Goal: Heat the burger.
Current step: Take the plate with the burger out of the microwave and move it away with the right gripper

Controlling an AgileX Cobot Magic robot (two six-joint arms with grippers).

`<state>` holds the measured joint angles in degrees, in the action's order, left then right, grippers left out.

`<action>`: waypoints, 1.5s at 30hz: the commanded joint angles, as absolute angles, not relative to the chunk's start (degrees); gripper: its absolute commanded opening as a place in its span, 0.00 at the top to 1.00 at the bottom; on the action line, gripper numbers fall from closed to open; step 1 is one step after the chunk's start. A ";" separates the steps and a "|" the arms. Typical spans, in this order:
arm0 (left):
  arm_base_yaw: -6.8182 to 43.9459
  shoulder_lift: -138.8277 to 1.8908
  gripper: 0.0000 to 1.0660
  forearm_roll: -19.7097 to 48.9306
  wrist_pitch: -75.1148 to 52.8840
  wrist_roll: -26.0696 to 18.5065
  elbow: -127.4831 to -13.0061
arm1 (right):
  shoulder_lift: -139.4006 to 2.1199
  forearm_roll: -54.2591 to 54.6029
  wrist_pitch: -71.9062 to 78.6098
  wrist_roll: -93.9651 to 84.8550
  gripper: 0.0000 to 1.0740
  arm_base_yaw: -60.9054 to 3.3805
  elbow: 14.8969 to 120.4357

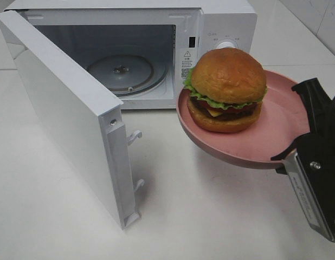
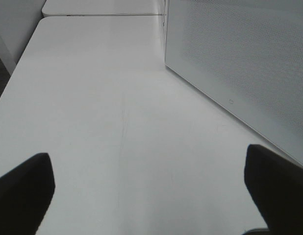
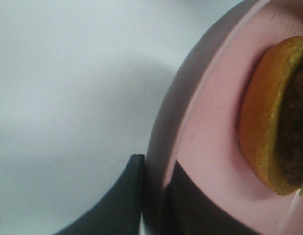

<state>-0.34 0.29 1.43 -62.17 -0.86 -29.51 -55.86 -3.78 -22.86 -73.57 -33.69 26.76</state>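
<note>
Clamping the plate (image 1: 276,138) rim between its jaws, the right claw (image 1: 291,153) holds the plate clear of the counter (image 1: 200,216), in front of the open microwave (image 1: 156,49). The left claw (image 2: 151,191) hangs empty, fingers apart, beside the door (image 1: 70,119). The burger (image 1: 227,89) sits loose on the plate; it looks top-heavy and may slide, so carry by the plate, kept level. Glossy golden bun, green lettuce, yellow cheese, dark patty.
</note>
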 commanded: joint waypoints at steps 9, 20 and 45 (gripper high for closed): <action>-0.46 1.20 0.08 2.01 -61.48 -0.80 -29.56 | -51.74 -15.18 -25.44 -52.37 0.99 -33.46 24.75; -0.46 1.20 0.08 2.01 -61.48 -0.80 -29.56 | -51.74 -28.13 -33.00 -25.38 0.99 -33.40 23.89; -0.46 1.20 0.08 2.01 -61.48 -0.80 -29.56 | -63.43 -45.03 -41.08 22.06 0.99 -33.40 21.77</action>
<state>-0.34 0.29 1.43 -62.17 -0.86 -29.51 -63.31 -41.08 -40.74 20.40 -33.69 21.20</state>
